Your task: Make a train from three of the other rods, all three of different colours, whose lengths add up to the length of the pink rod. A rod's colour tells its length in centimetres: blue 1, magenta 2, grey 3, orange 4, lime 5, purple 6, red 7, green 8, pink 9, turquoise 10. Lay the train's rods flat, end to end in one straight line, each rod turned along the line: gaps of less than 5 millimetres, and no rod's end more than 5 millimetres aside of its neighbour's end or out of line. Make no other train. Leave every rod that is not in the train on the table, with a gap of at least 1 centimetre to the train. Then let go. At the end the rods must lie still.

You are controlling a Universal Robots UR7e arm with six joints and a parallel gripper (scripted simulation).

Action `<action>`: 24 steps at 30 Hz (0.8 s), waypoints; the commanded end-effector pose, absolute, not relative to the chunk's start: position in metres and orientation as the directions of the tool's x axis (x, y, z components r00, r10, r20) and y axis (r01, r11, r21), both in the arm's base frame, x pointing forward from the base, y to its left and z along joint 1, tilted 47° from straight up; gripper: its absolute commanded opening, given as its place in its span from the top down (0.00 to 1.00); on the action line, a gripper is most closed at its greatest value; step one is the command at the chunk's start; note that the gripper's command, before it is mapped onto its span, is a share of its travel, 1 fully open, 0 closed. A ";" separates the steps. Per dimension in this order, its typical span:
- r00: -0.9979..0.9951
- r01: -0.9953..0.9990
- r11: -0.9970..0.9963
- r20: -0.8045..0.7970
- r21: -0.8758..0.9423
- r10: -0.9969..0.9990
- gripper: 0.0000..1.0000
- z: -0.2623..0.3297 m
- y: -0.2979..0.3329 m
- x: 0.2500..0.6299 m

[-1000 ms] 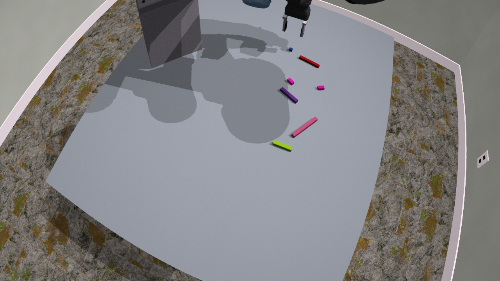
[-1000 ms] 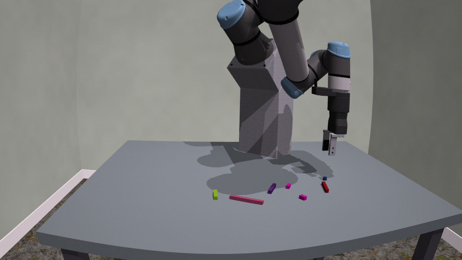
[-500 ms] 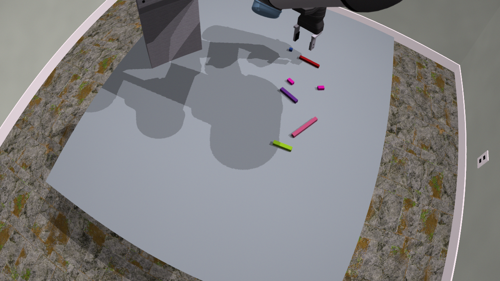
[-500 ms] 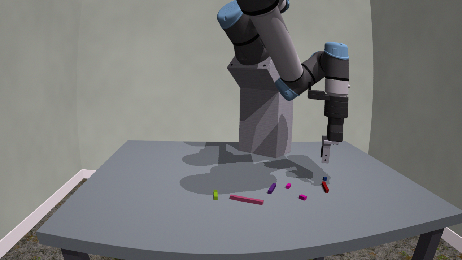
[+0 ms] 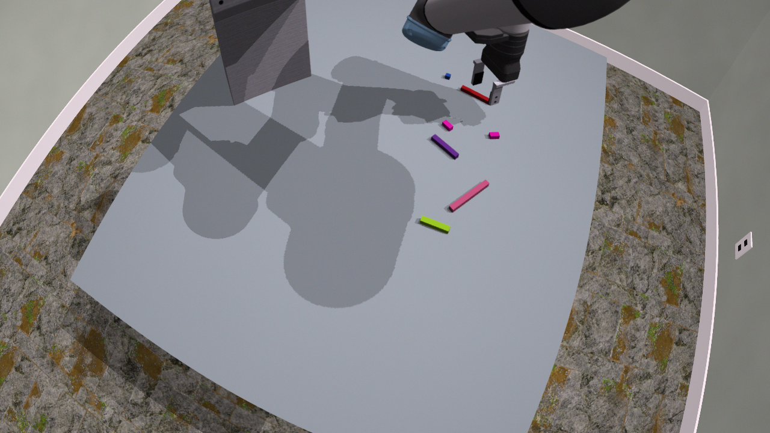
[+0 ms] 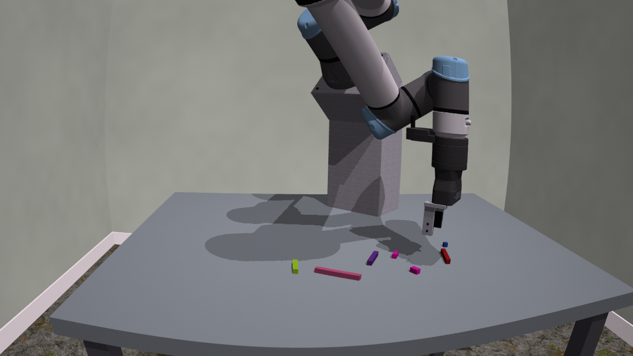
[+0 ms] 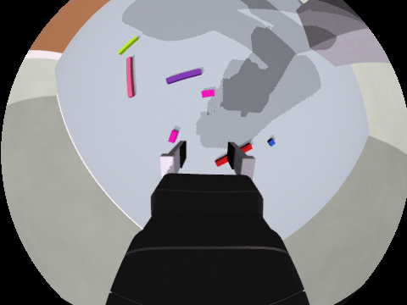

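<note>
My tool [image 5: 486,86] hangs above the far right part of the counter [image 5: 269,323] with its fingers spread as wide as they go and nothing between them. In the top view it sits over one end of the red rod [image 5: 473,94], which lies flat on the counter; the exterior view shows my fingertips well clear of the surface, so I am touching none of the rods. The tiny blue rod [image 5: 447,76] lies near the red one, toward my pedestal [image 5: 263,48]. Closer to the middle, one magenta rod [image 5: 447,125] lies just beside the end of the purple rod [image 5: 444,146], apart from it by a small gap, and a second magenta rod [image 5: 494,135] lies off to the side on its own. The pink rod [image 5: 468,195] lies further along, with the lime rod [image 5: 434,224] near its lower end but not touching. All rods lie flat and separate, with no two lined up end to end.
</note>
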State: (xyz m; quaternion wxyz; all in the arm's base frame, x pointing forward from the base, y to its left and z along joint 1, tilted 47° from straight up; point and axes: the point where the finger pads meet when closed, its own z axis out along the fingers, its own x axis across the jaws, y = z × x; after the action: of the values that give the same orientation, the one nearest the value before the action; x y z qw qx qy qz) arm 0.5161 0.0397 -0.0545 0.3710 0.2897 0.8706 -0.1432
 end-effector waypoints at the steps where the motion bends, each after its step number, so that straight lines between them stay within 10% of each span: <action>1: -0.447 0.694 0.715 -0.725 0.089 0.524 0.00 -0.036 0.025 0.531; 14: -0.316 0.761 0.612 -0.701 0.215 0.640 0.00 -0.013 0.007 0.543; 15: -0.316 0.761 0.612 -0.701 0.215 0.640 0.46 -0.013 0.007 0.543; 24: -0.318 0.761 0.613 -0.701 0.213 0.639 0.46 -0.014 0.008 0.543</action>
State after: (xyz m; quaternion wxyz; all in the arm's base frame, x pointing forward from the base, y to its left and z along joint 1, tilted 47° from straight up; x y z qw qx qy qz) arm 0.5427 0.0078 -0.0144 0.3917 0.4326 0.8083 -0.0785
